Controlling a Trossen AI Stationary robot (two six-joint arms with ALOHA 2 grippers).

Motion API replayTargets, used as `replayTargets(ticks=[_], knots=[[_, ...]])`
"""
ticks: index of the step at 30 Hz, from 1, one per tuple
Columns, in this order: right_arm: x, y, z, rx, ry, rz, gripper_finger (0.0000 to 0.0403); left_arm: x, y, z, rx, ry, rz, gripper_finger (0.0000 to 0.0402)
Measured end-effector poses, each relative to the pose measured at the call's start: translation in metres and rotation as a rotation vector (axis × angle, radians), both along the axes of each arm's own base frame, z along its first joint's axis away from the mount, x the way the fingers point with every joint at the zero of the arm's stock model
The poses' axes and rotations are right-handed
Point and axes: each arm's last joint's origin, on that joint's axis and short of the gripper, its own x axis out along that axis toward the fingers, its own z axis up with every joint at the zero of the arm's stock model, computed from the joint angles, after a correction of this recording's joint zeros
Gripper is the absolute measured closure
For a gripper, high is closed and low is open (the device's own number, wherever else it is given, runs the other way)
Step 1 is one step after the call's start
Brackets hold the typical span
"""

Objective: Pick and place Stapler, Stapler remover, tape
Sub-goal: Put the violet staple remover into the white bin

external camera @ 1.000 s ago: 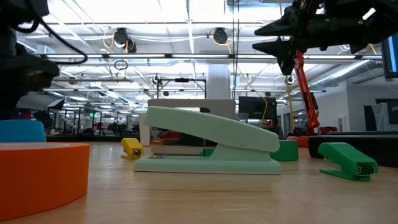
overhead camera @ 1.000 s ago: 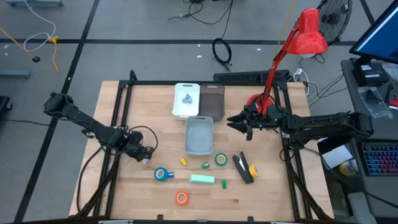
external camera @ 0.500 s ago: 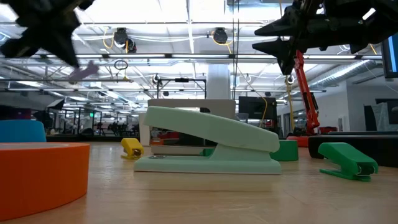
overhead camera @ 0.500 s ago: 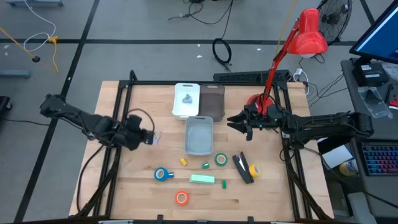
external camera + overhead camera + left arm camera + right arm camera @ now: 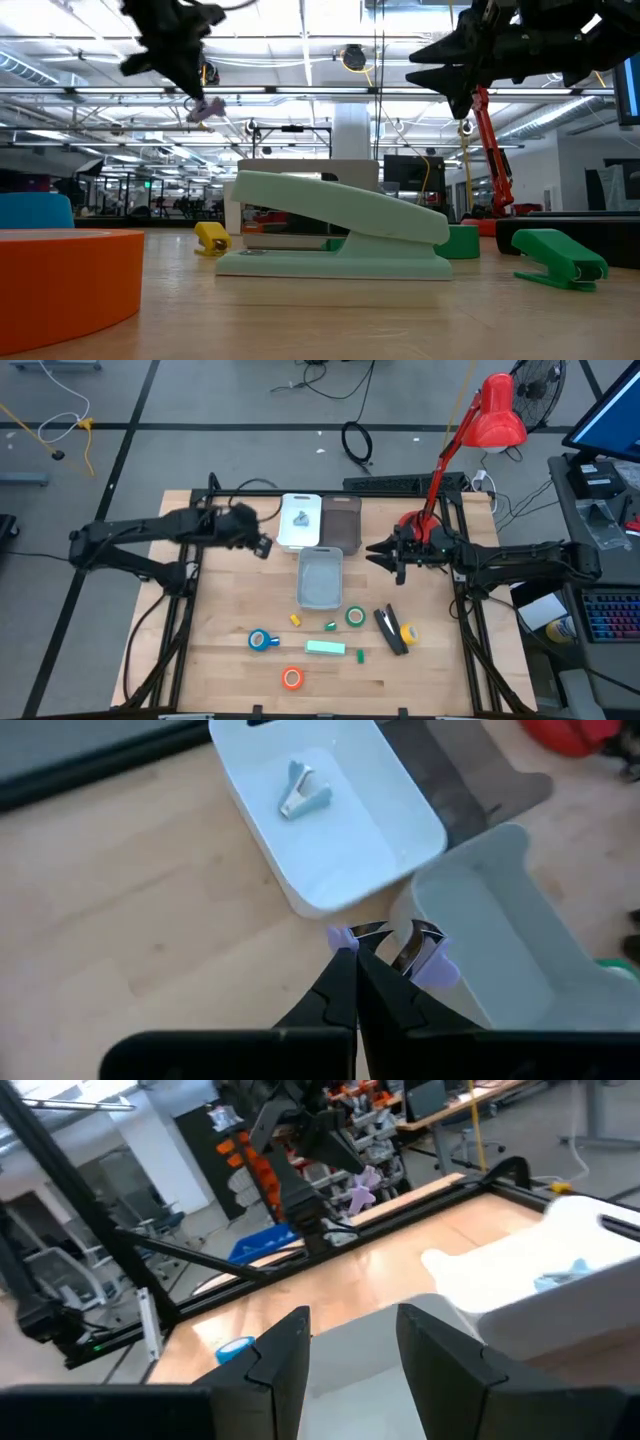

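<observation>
The left pincer (image 5: 356,952) is pinching a small purple staple remover (image 5: 432,958) in the air, just beside the white tray (image 5: 300,538) that already holds another remover (image 5: 301,792). I think it needs to move over that tray and let go. The right pincer (image 5: 380,556) waits spread open beside the dark tray (image 5: 342,525), while the green stapler (image 5: 325,648) and tape rolls (image 5: 263,640) lie on the bench (image 5: 230,610).

A white bin (image 5: 300,532) sat at the table's (image 5: 230,610) back, a dark bin (image 5: 342,525) just right of it, a grey bin (image 5: 320,578) before both; tape rolls (image 5: 264,640) lay nearer the front.
</observation>
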Motion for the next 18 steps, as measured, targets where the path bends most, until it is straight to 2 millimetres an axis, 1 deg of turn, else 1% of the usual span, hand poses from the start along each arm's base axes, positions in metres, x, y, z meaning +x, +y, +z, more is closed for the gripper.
replayTargets(ticks=[4,8,14,18], knots=[[-0.01,-0.006,0.002,0.009,0.034,-0.041,0.0257,0.018,0.026,0.001,0.011,0.068,-0.06,0.0401],[-0.025,-0.009,0.008,0.013,0.033,-0.034,0.0257,0.039,0.048,-0.001,0.014,0.13,-0.135,0.0401],[-0.046,-0.007,0.018,-0.013,0.007,-0.057,0.0257,0.065,0.079,-0.006,0.02,0.189,-0.203,0.0401],[-0.058,-0.003,0.021,-0.036,0.01,-0.057,0.0257,0.084,0.095,-0.013,0.015,0.218,-0.258,0.0401]])
